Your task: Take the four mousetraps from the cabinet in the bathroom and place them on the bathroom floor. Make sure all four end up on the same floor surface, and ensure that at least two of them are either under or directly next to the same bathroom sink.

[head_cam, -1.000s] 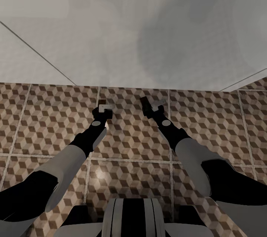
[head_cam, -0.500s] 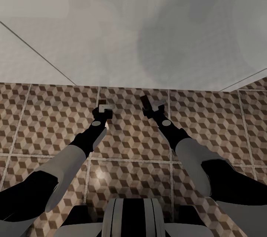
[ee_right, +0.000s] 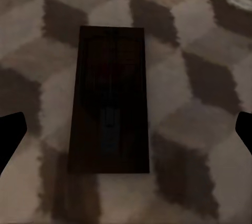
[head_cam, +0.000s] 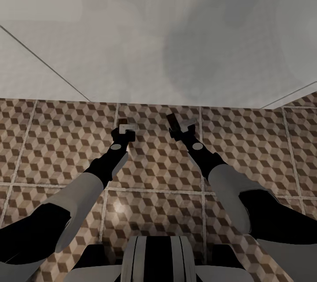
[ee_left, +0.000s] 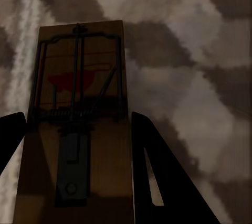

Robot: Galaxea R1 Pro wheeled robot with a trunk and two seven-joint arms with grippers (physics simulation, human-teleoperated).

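Observation:
Two mousetraps are at the bathroom floor point(head_cam: 53, 141), close to the foot of a white unit. In the left wrist view one mousetrap point(ee_left: 79, 77), a tan board with a dark wire and a red mark, sits between the dark fingers of my left gripper point(ee_left: 77, 116), which press on its long edges. In the head view that mousetrap point(head_cam: 123, 121) pokes out past my left gripper point(head_cam: 124, 130). The other mousetrap point(ee_right: 110, 98) lies flat on the tiles in shadow. My right gripper point(ee_right: 129, 115) is spread wide around it, fingers well clear of it. From the head, this mousetrap point(head_cam: 171, 120) lies just ahead of my right gripper point(head_cam: 182, 127).
A white unit point(head_cam: 154, 53) rises straight from the tiles just beyond both grippers and blocks the way forward. Patterned tiles stretch left, right and back toward my base point(head_cam: 154, 260). A wall edge line point(head_cam: 44, 66) runs diagonally at the left.
My right gripper has kept its fingers spread around its mousetrap, which still lies on the tiles. My left gripper has edged slightly forward and right with its mousetrap.

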